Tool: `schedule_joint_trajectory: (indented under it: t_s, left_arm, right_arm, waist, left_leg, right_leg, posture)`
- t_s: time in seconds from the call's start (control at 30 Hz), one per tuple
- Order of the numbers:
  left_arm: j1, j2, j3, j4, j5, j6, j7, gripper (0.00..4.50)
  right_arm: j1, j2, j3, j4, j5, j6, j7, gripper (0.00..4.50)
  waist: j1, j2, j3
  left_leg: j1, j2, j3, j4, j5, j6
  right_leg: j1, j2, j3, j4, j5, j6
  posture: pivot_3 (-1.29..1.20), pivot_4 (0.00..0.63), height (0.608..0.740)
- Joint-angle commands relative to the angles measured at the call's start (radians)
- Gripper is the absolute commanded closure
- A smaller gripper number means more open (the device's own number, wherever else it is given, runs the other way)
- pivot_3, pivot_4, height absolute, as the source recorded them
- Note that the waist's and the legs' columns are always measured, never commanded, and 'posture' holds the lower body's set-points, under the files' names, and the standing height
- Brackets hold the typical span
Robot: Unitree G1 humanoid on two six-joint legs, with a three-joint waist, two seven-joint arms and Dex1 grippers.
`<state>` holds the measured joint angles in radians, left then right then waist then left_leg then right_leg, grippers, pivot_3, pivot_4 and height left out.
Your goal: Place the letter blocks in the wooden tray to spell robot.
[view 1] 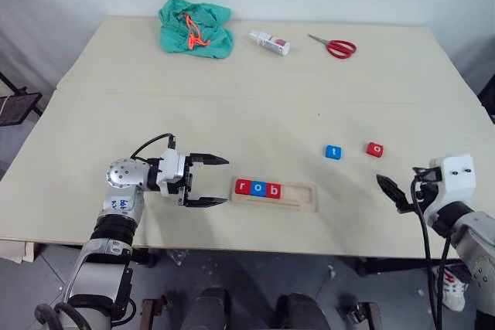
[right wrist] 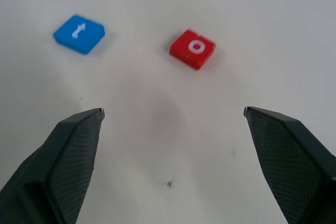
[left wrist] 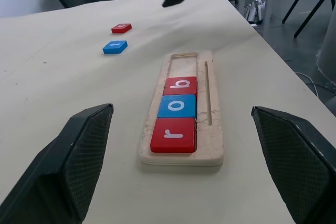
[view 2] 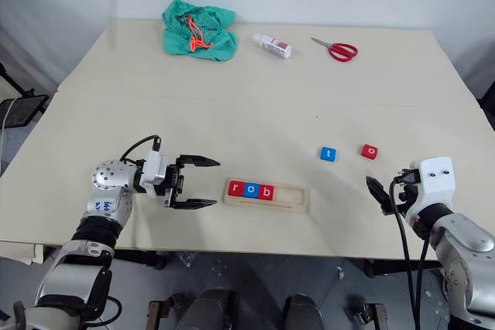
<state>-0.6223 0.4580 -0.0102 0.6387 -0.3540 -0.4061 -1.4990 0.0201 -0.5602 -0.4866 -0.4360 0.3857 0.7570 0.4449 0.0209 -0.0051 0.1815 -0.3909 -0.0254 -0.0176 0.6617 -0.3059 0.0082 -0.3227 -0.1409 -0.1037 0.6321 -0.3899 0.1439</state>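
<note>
Square glossy letter blocks (view 1: pixel 259 188) fill the pale, grooved wooden tray (view 1: pixel 302 197) partway.

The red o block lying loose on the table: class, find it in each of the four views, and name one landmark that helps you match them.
Left eye view: red o block, right of centre, beside the blue t block.
Right eye view: right of centre.
Left wrist view: upper left, beyond the wooden tray.
Right wrist view: upper middle.
Shared landmark: the blue t block.

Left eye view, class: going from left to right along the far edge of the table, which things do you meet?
Green cloth → small white bottle → red-handled scissors.
</note>
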Motion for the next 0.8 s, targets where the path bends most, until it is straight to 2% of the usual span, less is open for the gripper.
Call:
schedule_joint_trajectory:
  t_s: [0.03, 0.2, 0.47, 0.63, 0.8]
  left_arm:
    - [-0.016, 0.001, 0.011, -0.018, -0.006, -0.009, -0.002, 0.0]
    - [-0.014, 0.001, 0.012, -0.026, -0.004, -0.005, 0.004, 0.0]
    - [0.023, 0.004, 0.014, -0.088, -0.01, 0.013, 0.029, 0.0]
    - [0.04, 0.019, 0.022, -0.112, -0.009, 0.022, 0.043, 0.0]
    - [0.053, 0.024, 0.022, -0.132, -0.011, 0.029, 0.056, 0.0]
  right_arm:
    - [-0.088, 0.016, 0.017, 0.034, 0.005, -0.038, -0.042, 0.04]
    - [-0.297, 0.077, 0.106, 0.271, -0.051, -0.13, -0.106, 0.04]
    - [-0.482, 0.155, 0.174, 0.685, -0.173, -0.426, -0.209, 0.04]
    - [-0.512, 0.17, 0.194, 0.782, -0.206, -0.524, -0.238, 0.04]
    - [-0.481, 0.19, 0.21, 0.765, -0.211, -0.523, -0.251, 0.04]
  waist:
    - [-0.003, 0.0, 0.0]
    - [-0.021, 0.0, 0.0]
    - [-0.023, 0.0, 0.0]
    - [-0.03, 0.0, 0.0]
    - [-0.036, 0.0, 0.0]
  left_leg:
    - [0.0, 0.0, 0.0, 0.0, 0.0, 0.0]
    - [0.001, 0.0, 0.0, 0.0, 0.0, 0.0]
    - [0.001, -0.001, 0.0, -0.001, 0.0, 0.0]
    - [0.001, -0.001, -0.001, -0.001, 0.0, 0.0]
    - [0.001, -0.001, -0.001, -0.001, 0.0, 0.0]
  right_leg:
    - [0.0, 0.0, 0.0, 0.0, 0.0, 0.0]
    - [0.0, 0.0, 0.0, 0.002, 0.0, 0.0]
    - [-0.002, -0.001, 0.0, 0.006, 0.0, 0.0]
    - [-0.002, -0.002, -0.001, 0.006, 0.0, 0.0]
    - [-0.002, -0.002, -0.001, 0.007, 0.0, 0.0]
  posture:
    - [0.0, 0.15, 0.74]
    - [0.0, 0.15, 0.74]
    - [0.0, 0.15, 0.74]
    - [0.0, 0.15, 0.74]
    - [0.0, 0.15, 0.74]
